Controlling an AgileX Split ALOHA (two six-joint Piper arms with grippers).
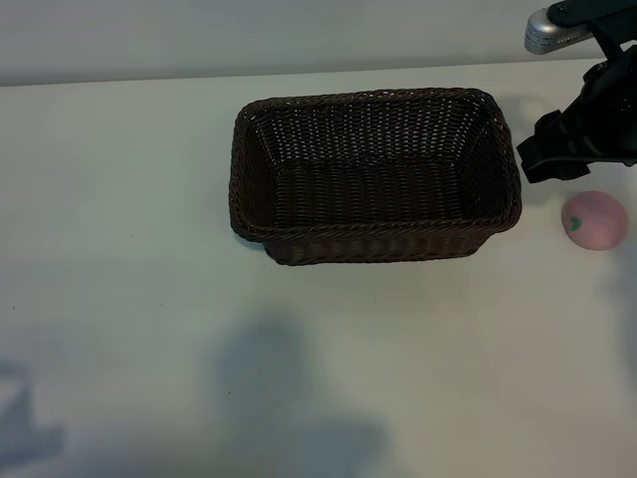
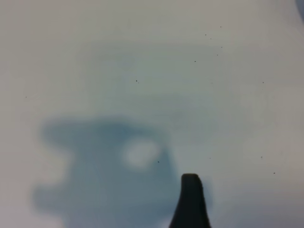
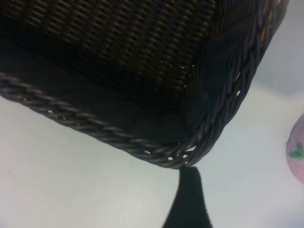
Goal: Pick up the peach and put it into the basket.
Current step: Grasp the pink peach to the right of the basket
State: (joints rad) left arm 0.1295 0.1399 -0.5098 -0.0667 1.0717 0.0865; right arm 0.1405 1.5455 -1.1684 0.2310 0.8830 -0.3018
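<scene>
The dark-brown woven basket [image 1: 261, 235] stands empty in the middle of the white table. The pale-pink peach [image 1: 594, 220] lies on the table just off the basket's right end, its green mark facing the basket. My right gripper [image 1: 557, 151] hangs open beside the basket's right end, just behind the peach and not touching it. In the right wrist view one dark finger [image 3: 189, 199] points at the basket's corner [image 3: 190, 152], and the peach [image 3: 298, 152] shows at the edge. One finger [image 2: 191, 202] of my open left gripper shows over bare table, holding nothing.
The white table [image 1: 119, 299] stretches wide to the left and front of the basket. A grey wall [image 1: 249, 35] runs behind the table's far edge. The left arm casts shadows [image 1: 289, 398] on the front of the table.
</scene>
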